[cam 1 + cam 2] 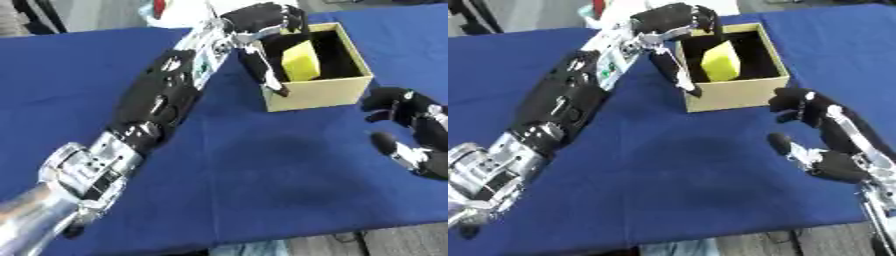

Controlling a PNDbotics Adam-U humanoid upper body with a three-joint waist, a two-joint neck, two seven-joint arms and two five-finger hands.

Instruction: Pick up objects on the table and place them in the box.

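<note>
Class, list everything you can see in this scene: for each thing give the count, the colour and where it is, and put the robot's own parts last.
Box: one, tan cardboard, open top, far right part of the table.
Yellow block: one, yellow, inside the box, leaning on edge.
Table: one, covered in blue cloth, fills most of the view.
Left robot hand: one, black, at the box's far left corner, fingers curled, one finger reaching down outside the box's left wall; silver and black arm stretches from the lower left.
Right robot hand: one, black with silver, open, near right of the box.
</note>
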